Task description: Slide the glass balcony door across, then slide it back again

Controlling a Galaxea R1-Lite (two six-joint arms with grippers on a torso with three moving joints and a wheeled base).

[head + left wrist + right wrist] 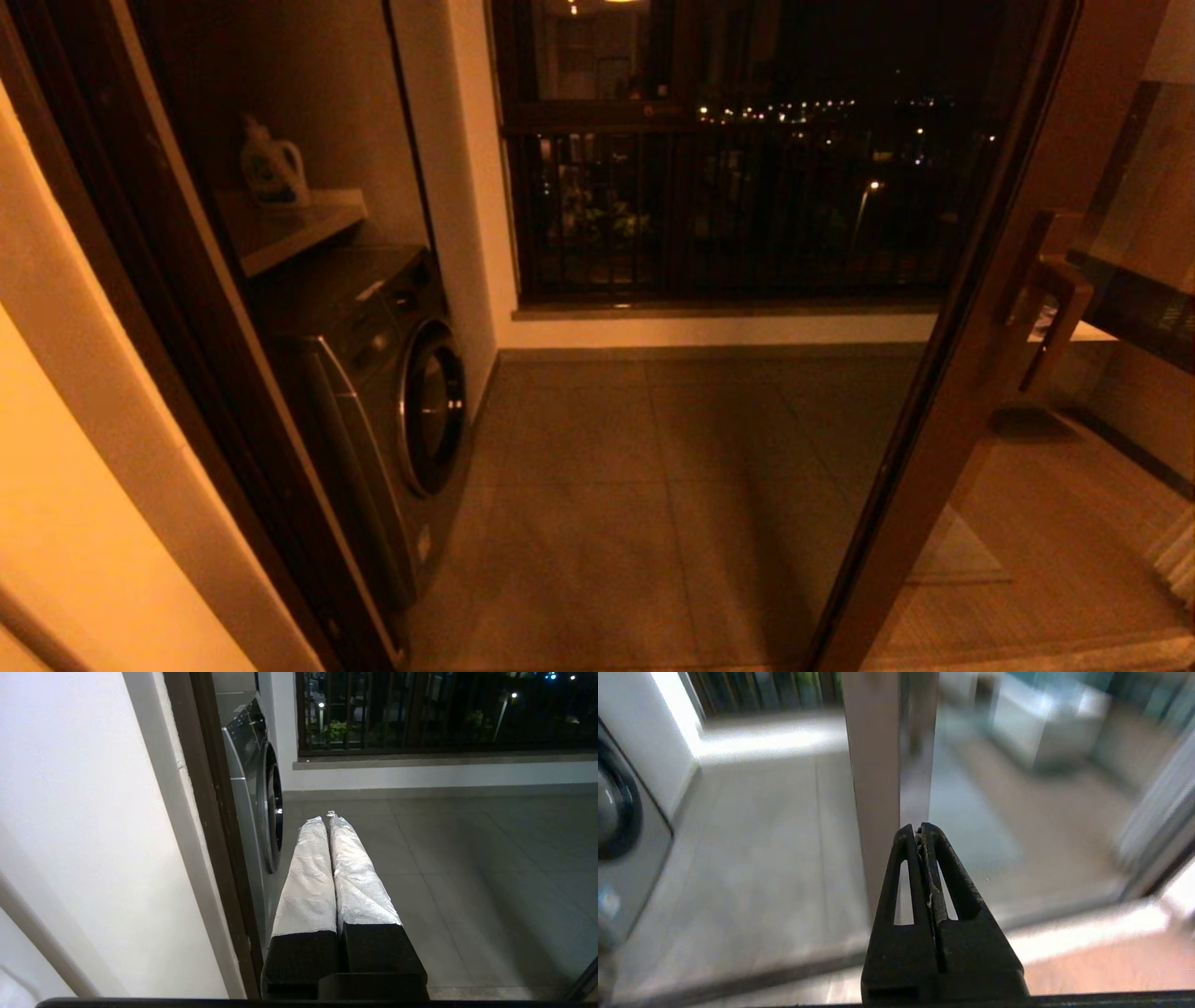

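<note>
The glass balcony door (943, 411) stands pulled well over to the right of the washing machine (392, 392), so the opening onto the tiled balcony floor (653, 485) is wide. Its wooden pull handle (1055, 299) juts from the stile on the side away from the washing machine.

From the right wrist view, the right claw (920, 830) has its fingers pressed together, holding nothing, its tip just short of the door's stile (873, 788); I cannot tell whether it touches. The left claw (327, 820) is also closed on nothing, hanging near the washing machine (261, 807), beside the dark jamb (210, 812).

To my eye the door is near the open end of its travel, so the return slide looks like the remaining part. The risk is the contact: a closed claw pushing on a smooth stile edge could skid off onto the glass, or push at an angle and jam the panel in its track. The left claw sits in the door's path toward the jamb and could be struck.
</note>
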